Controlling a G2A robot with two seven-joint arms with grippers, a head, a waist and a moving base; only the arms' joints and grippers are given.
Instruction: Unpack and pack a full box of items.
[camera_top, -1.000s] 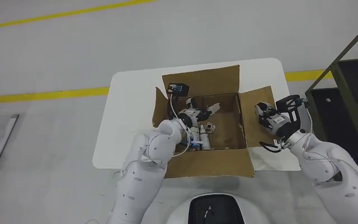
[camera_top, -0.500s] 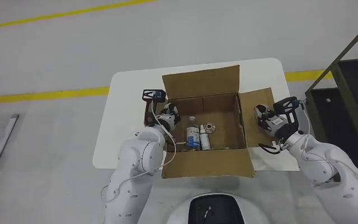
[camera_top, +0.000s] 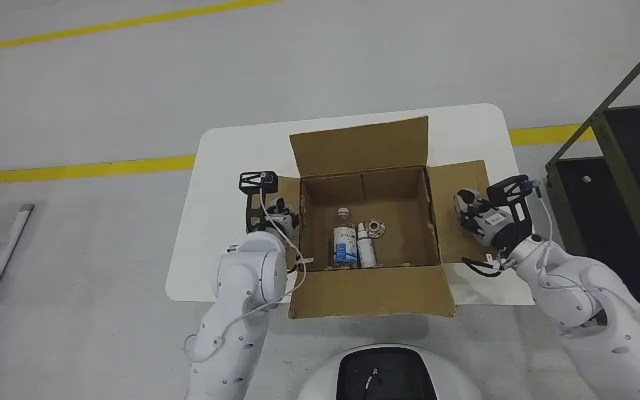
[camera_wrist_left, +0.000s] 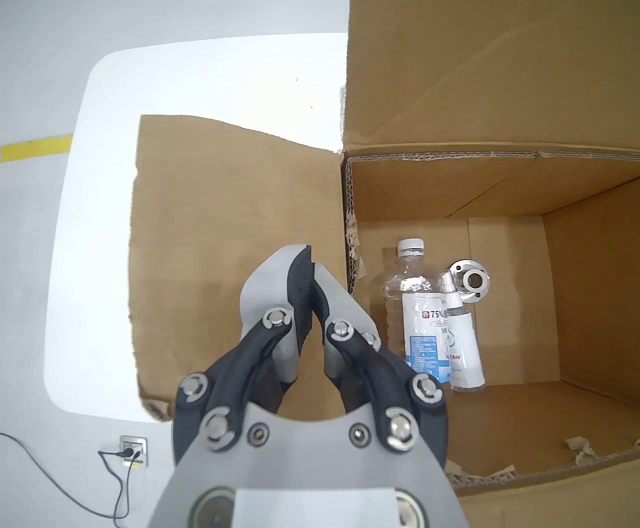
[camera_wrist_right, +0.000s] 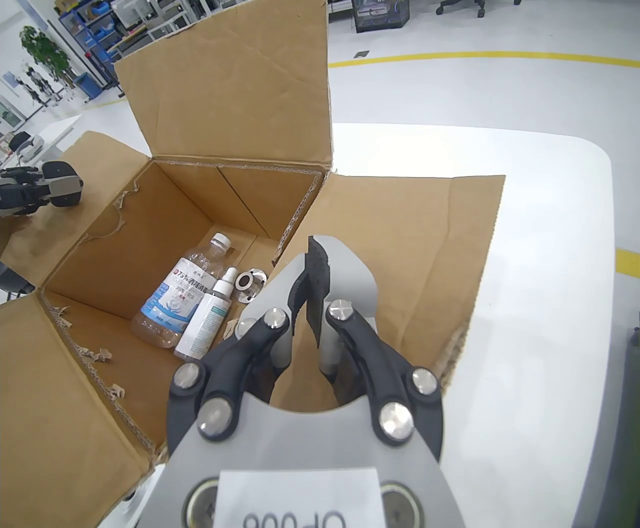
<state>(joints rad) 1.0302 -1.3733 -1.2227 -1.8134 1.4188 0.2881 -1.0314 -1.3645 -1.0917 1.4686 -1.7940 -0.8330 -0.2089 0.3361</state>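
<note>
Open cardboard box (camera_top: 360, 148) on white bench (camera_top: 225, 215), flaps spread out. On the box floor: clear bottle (camera_top: 343, 245) lying flat, small spray bottle (camera_top: 366, 250) alongside it, metal flange (camera_top: 374, 226) just beside both. My L hand (camera_wrist_left: 307, 270) is clenched, empty, above L flap (camera_wrist_left: 210, 210). My R hand (camera_wrist_right: 312, 260) is clenched, empty, above R flap (camera_wrist_right: 415, 250).

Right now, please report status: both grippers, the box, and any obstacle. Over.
Left gripper jaws shut, empty, over left flap. Right gripper jaws shut, empty, over right flap. Box open; clear bottle, spray bottle, metal flange inside. Opening unobstructed.
</note>
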